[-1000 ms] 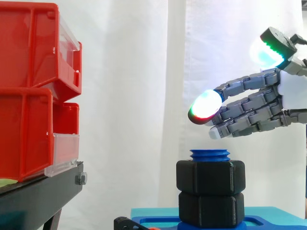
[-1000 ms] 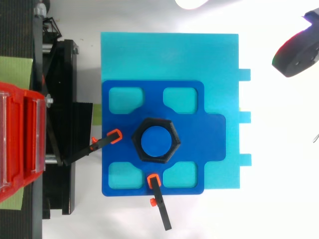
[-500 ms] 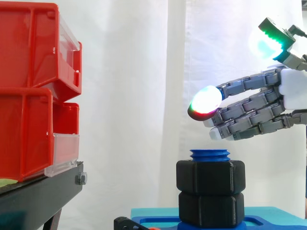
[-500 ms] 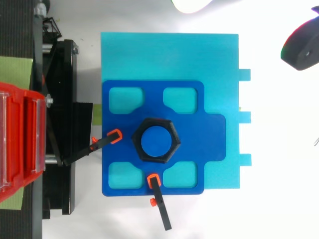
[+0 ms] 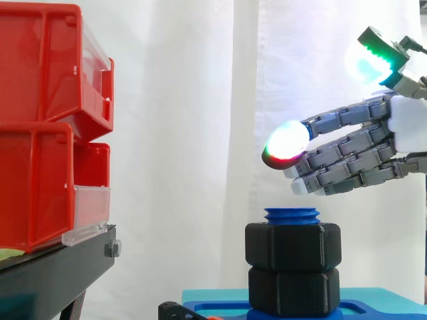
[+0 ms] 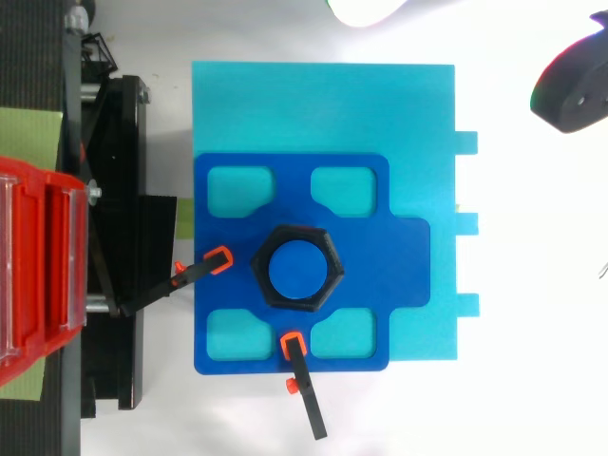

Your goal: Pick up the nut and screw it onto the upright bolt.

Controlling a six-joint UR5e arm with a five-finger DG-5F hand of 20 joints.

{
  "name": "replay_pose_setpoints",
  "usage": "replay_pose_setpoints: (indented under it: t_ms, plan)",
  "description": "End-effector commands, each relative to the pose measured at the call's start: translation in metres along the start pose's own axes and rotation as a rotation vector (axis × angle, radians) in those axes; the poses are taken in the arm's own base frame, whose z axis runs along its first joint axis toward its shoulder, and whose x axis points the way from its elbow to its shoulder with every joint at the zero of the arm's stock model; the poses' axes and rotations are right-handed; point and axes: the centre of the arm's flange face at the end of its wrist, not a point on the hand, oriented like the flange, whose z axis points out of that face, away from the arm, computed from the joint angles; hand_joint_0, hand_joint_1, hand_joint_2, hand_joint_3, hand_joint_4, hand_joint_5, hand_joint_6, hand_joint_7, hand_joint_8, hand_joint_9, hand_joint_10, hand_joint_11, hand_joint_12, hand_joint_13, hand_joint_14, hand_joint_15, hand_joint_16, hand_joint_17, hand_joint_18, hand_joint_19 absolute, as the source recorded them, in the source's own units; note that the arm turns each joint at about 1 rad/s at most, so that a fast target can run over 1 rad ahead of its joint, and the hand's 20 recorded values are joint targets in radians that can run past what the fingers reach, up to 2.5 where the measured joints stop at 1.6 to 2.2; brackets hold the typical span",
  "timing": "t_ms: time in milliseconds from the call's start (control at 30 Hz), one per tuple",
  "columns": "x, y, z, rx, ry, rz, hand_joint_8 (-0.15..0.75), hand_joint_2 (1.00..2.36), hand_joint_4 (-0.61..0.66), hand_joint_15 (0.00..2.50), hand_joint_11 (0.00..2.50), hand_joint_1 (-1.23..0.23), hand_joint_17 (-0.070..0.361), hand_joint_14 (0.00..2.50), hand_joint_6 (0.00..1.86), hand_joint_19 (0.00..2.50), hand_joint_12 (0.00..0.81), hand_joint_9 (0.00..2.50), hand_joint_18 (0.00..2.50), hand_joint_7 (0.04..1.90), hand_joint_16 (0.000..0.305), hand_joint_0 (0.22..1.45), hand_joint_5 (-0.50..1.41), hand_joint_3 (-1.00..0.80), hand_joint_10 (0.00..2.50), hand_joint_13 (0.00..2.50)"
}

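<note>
Two black hex nuts sit stacked on the upright blue bolt, the upper nut just under the bolt's threaded tip and the lower nut against the base. From above they read as one black hexagon around the bolt's round top. My hand hovers above and to the right of the bolt, clear of it. Its fingers stretch out toward the left, the thumb points up, and nothing is held. In the top view a glowing fingertip lies at the upper edge.
The bolt stands in a dark blue fixture plate on a cyan base, held by two orange-tipped clamps. Red bins on a black stand are to the left.
Over the last second my hand rose slightly and drew a little to the right, its thumb lifting. The nuts and bolt have not moved.
</note>
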Motion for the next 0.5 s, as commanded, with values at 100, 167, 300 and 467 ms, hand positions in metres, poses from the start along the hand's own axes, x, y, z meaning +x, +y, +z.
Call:
replay_pose_setpoints:
  t_ms: [100, 167, 300, 467]
  plan:
    - [-0.0002, -0.0001, 0.0000, 0.000, 0.000, 0.000, 0.229, 1.00, 0.11, 0.00, 0.00, -0.53, 0.119, 0.00, 0.50, 0.00, 0.343, 0.25, 0.00, 0.58, 0.053, 0.42, -0.25, -0.50, 0.00, 0.10]
    - [-0.0002, -0.0001, 0.0000, 0.000, 0.000, 0.000, 0.227, 1.00, 0.11, 0.00, 0.00, -0.53, 0.117, 0.00, 0.50, 0.00, 0.341, 0.25, 0.00, 0.58, 0.052, 0.42, -0.25, -0.50, 0.00, 0.11]
    - [-0.0002, -0.0001, 0.0000, 0.000, 0.000, 0.000, 0.227, 1.00, 0.11, 0.00, 0.00, -0.53, 0.114, 0.00, 0.50, 0.00, 0.337, 0.26, 0.00, 0.59, 0.051, 0.43, -0.25, -0.50, 0.00, 0.12]
    - [-0.0002, -0.0001, 0.0000, 0.000, 0.000, 0.000, 0.231, 1.00, 0.11, 0.00, 0.00, -0.53, 0.115, 0.00, 0.50, 0.00, 0.337, 0.27, 0.00, 0.59, 0.051, 0.43, -0.25, -0.50, 0.00, 0.13]
